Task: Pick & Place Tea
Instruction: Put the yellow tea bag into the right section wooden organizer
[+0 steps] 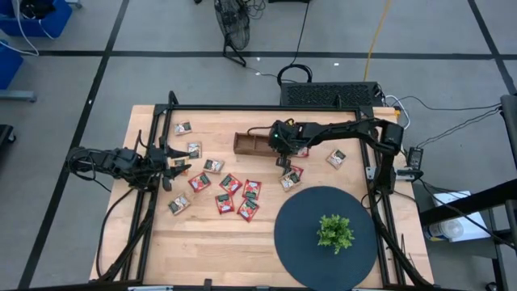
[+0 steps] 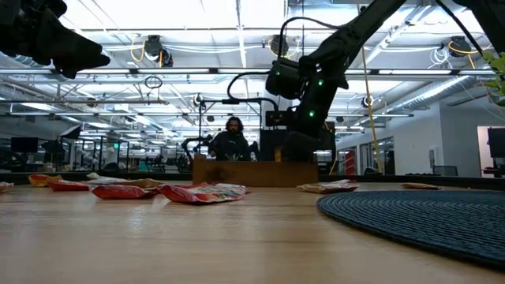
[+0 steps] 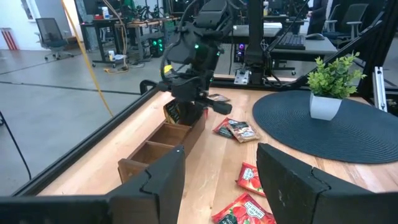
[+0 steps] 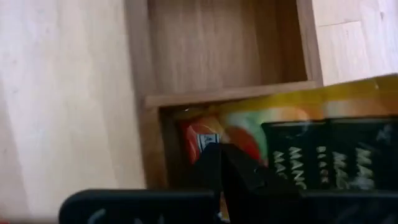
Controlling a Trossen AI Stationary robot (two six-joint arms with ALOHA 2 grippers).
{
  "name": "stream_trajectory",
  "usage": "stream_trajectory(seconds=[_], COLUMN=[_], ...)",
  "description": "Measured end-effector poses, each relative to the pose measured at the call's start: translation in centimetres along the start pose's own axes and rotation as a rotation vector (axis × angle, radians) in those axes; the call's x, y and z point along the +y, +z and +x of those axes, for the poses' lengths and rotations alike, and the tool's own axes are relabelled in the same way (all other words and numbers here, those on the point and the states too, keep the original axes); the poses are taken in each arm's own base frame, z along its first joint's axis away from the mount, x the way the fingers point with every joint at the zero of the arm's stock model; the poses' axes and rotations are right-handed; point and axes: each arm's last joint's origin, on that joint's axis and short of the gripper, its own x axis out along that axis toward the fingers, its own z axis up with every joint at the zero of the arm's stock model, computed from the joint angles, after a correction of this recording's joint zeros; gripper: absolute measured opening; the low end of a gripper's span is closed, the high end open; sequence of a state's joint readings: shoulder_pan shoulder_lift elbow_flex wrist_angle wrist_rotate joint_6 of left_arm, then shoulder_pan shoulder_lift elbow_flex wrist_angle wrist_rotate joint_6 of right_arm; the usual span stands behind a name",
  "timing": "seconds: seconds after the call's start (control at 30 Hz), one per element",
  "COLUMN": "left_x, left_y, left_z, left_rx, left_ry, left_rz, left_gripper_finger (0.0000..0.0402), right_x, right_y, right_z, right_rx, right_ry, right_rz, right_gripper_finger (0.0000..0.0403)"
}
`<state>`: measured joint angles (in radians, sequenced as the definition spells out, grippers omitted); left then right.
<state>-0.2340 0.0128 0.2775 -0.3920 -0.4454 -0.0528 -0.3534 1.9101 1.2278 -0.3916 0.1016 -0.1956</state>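
The tea sachets point(image 1: 230, 184) lie flat and scattered on the table, mostly red, between my two arms. The brown wooden tray point(image 1: 252, 144) stands at the far middle. My right gripper point(image 1: 280, 144) hangs over the tray's right end, shut on one yellow-and-dark sachet point(image 3: 176, 112). My left gripper point(image 3: 217, 180) waits open near the table's left edge, above the sachets there, touching nothing. My right gripper pinches the yellow-and-dark sachet point(image 4: 323, 124) between its two fingers point(image 4: 236, 174), coming from above and pointing down. The sachet hangs below the fingers over the tray's end compartment point(image 3: 180, 127). Whether its lower edge touches the tray I cannot tell.
A round dark mat point(image 1: 307, 234) with a small potted plant point(image 1: 334, 232) covers the near right of the table. More sachets lie right of the tray point(image 1: 336, 158) and beside the mat point(image 1: 291, 176). A black frame point(image 1: 242, 107) runs along the table's edges. A person point(image 2: 231, 140) sits beyond the table.
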Motion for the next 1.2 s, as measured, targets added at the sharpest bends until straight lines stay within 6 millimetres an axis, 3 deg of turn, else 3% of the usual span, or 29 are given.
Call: stream_trajectory(seconds=[0.2,0.43,0.87,1.07,1.2], left_x=[0.0,0.0,0.0,0.0,0.0], left_y=[0.0,0.0,0.0,0.0,0.0], left_z=[0.0,0.0,0.0,0.0,0.0], left_rx=[0.000,0.000,0.000,0.001,0.000], left_ry=[0.000,0.000,-0.001,-0.001,-0.001], left_rz=[0.000,0.000,0.000,0.000,0.000], left_gripper_finger=[0.0200,0.0200,0.0200,0.0200,0.0200], right_x=[0.7,3.1,5.9,7.7,8.8], right_y=[0.0,0.9,1.5,2.7,2.8], right_z=[0.9,-0.3,-1.5,-6.2,-11.0], right_rx=[0.019,-0.015,-0.051,-0.213,-0.393], right_ry=[-0.071,-0.301,-0.449,-0.490,-0.320], right_rz=[-0.024,-0.120,-0.214,-0.227,-0.175], right_gripper_finger=[0.0000,0.0000,0.0000,0.0000,0.0000])
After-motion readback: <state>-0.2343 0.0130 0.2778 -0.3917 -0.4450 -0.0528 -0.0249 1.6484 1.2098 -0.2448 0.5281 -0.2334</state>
